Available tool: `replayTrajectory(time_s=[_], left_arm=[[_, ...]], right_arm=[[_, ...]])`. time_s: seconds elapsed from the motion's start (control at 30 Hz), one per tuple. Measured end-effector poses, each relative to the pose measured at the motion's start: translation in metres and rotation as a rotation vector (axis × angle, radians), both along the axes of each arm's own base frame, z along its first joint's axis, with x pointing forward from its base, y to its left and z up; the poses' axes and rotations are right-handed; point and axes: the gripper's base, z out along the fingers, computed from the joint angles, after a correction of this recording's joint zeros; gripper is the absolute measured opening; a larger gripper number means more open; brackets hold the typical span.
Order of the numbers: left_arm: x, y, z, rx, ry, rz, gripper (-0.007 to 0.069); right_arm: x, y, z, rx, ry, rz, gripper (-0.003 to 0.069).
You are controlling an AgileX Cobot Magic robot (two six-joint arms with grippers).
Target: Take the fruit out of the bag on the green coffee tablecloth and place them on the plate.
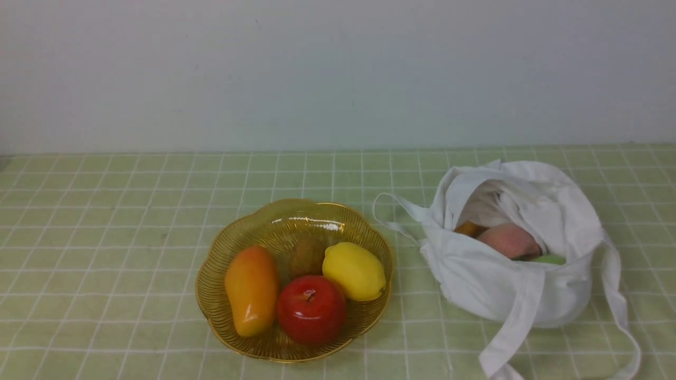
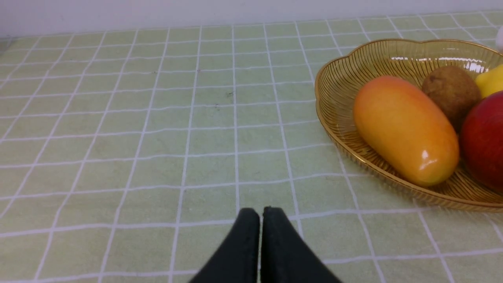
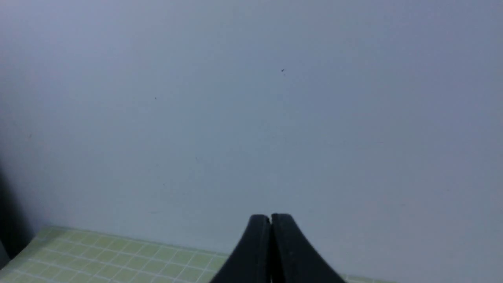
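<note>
the bag [image 1: 475, 279] sits right of the plate [image 1: 215, 254], a peach [image 1: 509, 240] inside; left gripper [image 2: 261, 212] and right gripper [image 3: 270, 218] are both pinched together, empty.

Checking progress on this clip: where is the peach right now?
In the front view the peach lies inside the open bag on the right, between an orange fruit and a green fruit.

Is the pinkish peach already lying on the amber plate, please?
No, the peach lies inside the white bag, off to the right of the plate and not on it.
</note>
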Motion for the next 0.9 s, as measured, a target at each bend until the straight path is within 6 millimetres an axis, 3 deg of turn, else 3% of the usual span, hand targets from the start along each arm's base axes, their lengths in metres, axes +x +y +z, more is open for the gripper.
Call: replayTrajectory(time_s=[0.1, 0.2, 0.43, 0.77, 0.9], left_arm=[[0.000, 0.000, 0.000, 0.000, 0.000, 0.000, -0.0008], [0.000, 0.000, 0.000, 0.000, 0.000, 0.000, -0.0008], [0.000, 0.000, 0.000, 0.001, 0.000, 0.000, -0.0008], [0.000, 0.000, 0.000, 0.001, 0.000, 0.000, -0.0008], [0.000, 0.000, 0.000, 0.001, 0.000, 0.000, -0.0008]], right_arm=[[-0.030, -0.010, -0.058, 0.061, -0.090, -0.006, -0.0013], [-0.037, -0.013, -0.098, 0.083, -0.134, -0.011, -0.0013], [-0.021, -0.008, -0.150, 0.111, -0.053, -0.011, -0.0013], [-0.018, -0.008, -0.158, 0.107, -0.038, -0.014, -0.0013], [-0.017, -0.009, -0.158, -0.001, -0.073, -0.039, -0.0013]])
